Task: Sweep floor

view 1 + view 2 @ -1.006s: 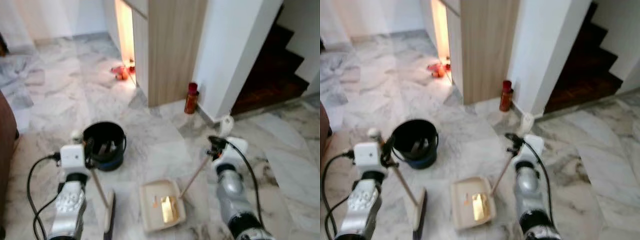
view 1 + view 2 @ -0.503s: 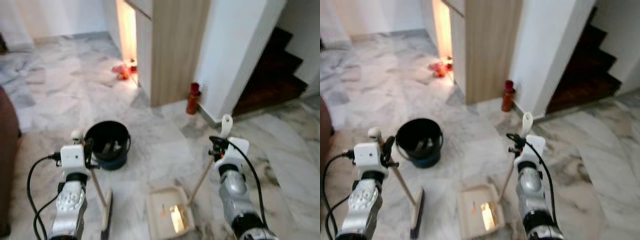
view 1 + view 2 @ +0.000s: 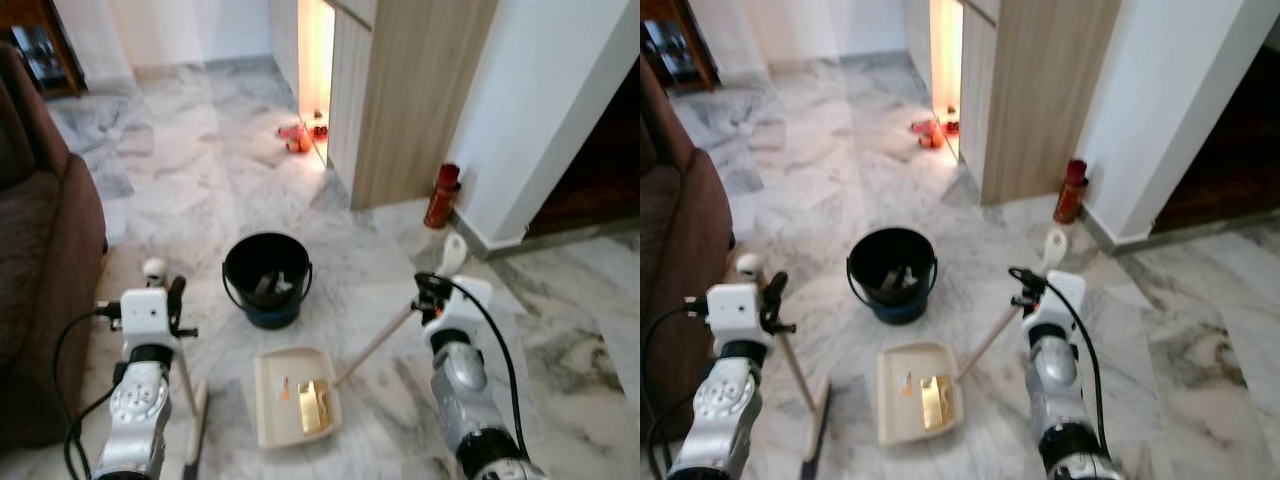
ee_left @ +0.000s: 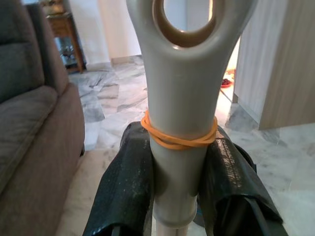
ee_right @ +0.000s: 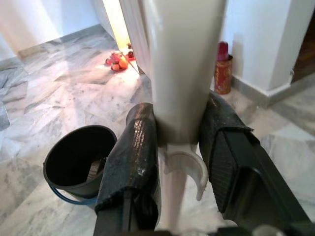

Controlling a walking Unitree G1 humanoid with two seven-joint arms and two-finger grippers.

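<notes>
Head view: since a second ago my camera has swung; a sofa [image 3: 40,260] now shows, dustpan [image 3: 292,395] beside bucket [image 3: 266,279].
Left wrist: left pincer [image 4: 179,172] pinches broom handle [image 4: 182,113].
Right wrist: right pincer [image 5: 179,162] clamps dustpan handle [image 5: 179,73]; pan hidden.

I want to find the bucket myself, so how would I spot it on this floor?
Start at the tall light wooden cabinet and come forward over the grey-veined white marble floor. The round black plastic bucket stands there, just beyond the flat cream plastic dustpan. It is the only deep, dark, upright thing with a rim handle.
</notes>
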